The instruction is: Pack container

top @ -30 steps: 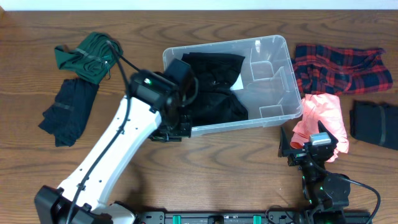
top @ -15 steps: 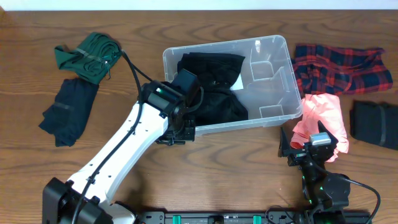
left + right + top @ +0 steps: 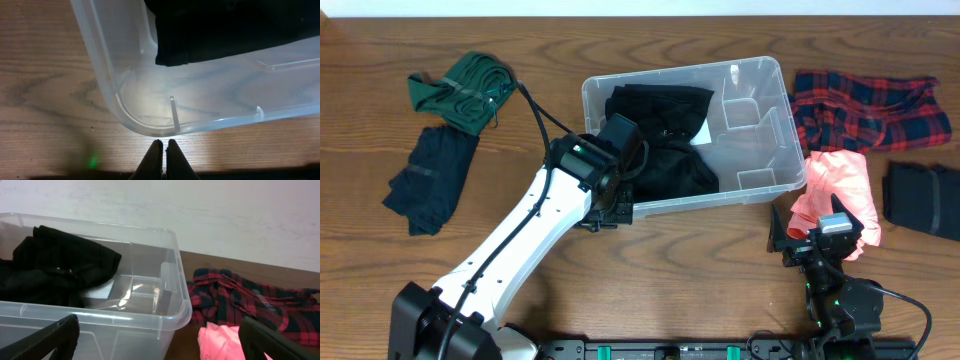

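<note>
My left gripper (image 3: pixel 164 149) is pressed together, empty, just outside the container (image 3: pixel 107 90), probably because the black garment (image 3: pixel 225 30) already lies inside. My right gripper (image 3: pixel 817 232) rests spread wide.

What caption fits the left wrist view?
Shut left claw poised outside a corner of the clear container, black garment inside.

Left arm (image 3: pixel 510 240) reaches forward, left gripper (image 3: pixel 164 143) pinched closed; right arm (image 3: pixel 845 305) seemingly folded back, right gripper (image 3: pixel 817 230) spread wide.

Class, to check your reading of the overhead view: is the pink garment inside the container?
No, the pink garment lies on the table, outside the container wall.
</note>
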Tool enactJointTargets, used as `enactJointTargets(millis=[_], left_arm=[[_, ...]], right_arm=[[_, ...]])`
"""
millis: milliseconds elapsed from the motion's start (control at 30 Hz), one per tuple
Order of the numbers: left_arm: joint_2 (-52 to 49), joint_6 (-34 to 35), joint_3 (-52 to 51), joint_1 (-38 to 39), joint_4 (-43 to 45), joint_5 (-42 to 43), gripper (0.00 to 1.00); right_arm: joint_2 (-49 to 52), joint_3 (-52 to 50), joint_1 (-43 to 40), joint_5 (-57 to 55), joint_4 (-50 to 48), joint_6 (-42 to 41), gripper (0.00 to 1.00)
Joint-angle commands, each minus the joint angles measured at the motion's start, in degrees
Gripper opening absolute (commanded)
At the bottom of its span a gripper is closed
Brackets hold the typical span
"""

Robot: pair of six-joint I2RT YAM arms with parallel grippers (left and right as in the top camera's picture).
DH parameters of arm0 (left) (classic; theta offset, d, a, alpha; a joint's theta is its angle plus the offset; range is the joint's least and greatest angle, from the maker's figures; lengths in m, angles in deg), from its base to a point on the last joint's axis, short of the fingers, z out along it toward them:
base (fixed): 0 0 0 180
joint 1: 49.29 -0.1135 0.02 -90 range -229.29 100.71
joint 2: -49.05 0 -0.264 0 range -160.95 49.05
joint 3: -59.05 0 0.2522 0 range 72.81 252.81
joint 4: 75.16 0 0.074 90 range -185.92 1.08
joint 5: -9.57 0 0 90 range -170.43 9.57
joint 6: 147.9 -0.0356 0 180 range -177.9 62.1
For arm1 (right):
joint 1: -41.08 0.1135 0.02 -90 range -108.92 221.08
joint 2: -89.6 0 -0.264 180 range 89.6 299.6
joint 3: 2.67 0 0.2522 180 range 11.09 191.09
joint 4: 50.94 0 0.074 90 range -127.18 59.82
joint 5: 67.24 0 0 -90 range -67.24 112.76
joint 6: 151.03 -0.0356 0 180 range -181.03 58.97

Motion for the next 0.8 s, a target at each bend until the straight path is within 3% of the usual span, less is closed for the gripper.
enactJointTargets(millis=[0, 767], left_arm=[[-0.31, 0.94, -0.28, 0.02, 0.35, -1.92, 0.06], [-0.31, 2.67, -0.28, 0.02, -0.46, -2.03, 0.06]], right_arm=[[-0.26, -0.11, -0.52, -0.37, 0.24, 0.33, 0.99], [-0.26, -0.11, -0.52, -0.37, 0.24, 0.33, 0.99]])
